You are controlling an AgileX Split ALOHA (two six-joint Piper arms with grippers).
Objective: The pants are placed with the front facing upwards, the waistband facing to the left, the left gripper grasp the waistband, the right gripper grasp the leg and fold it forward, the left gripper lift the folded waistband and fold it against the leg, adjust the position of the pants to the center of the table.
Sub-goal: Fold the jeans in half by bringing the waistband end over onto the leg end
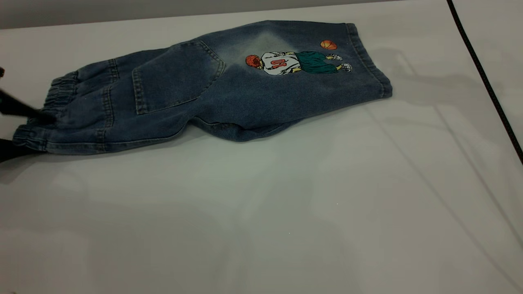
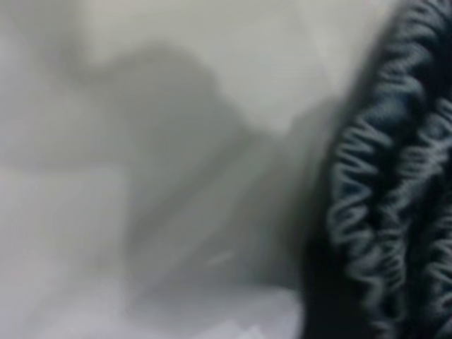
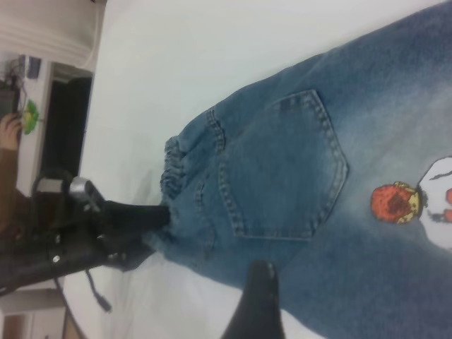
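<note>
Near half of the counter (image 1: 261, 212) is bare; pants already folded lengthwise, lying toward the far edge. Left claw (image 1: 24, 122) at the left edge, closing on the waistband (image 1: 45, 118). Right claw (image 3: 260, 296) hovers over the denim, not gripping it, how far open can't tell. Next: lift waistband w/ steady tension, carry it over onto the leg (image 1: 318, 69), edges aligned.

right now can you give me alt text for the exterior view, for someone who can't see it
Folded denim pants lie across the far half of a white table, the leg with its basketball-player print to the right. At the left edge, the left claw is closing on the ruched waistband. The right claw is out of frame.
</note>
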